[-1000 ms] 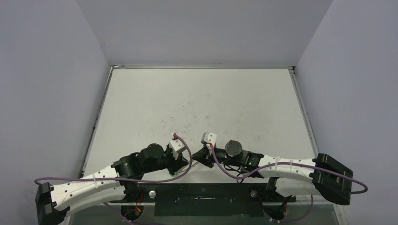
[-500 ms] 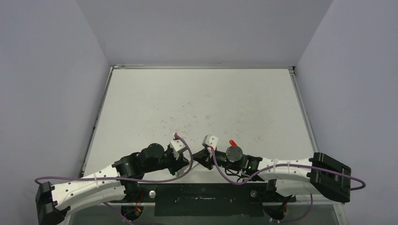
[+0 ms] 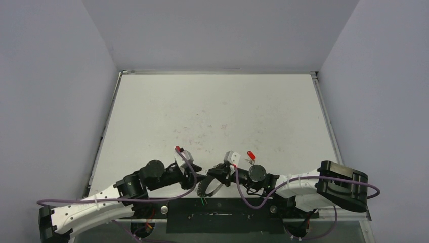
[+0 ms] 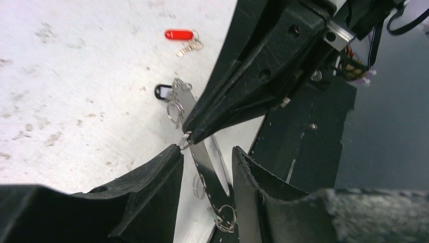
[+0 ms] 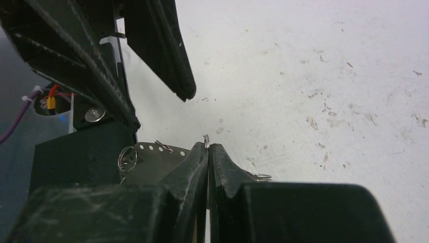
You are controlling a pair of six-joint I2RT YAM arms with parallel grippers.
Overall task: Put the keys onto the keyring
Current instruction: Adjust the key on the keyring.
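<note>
The red-tagged key (image 3: 251, 155) lies alone on the white table, also in the left wrist view as the red tag (image 4: 179, 34) with its silver blade. The keyring (image 3: 205, 188) is a grey perforated band (image 4: 207, 169) fringed with small rings, at the table's near edge. My right gripper (image 5: 208, 145) is shut on one small ring of it. My left gripper (image 4: 206, 150) stands open, with the band beyond its fingertips and touching neither. A green sliver (image 3: 203, 200) shows under the keyring; I cannot tell whether it is the green key.
A black plastic tag (image 4: 162, 92) lies at the keyring's far end. The black base plate (image 3: 217, 215) and the table's near edge are right beside both grippers. Grey walls close in the table on three sides.
My left gripper has opened and risen a little. The right arm has shifted, and the keyring loop now shows below the two grippers. The red key has stayed put.
</note>
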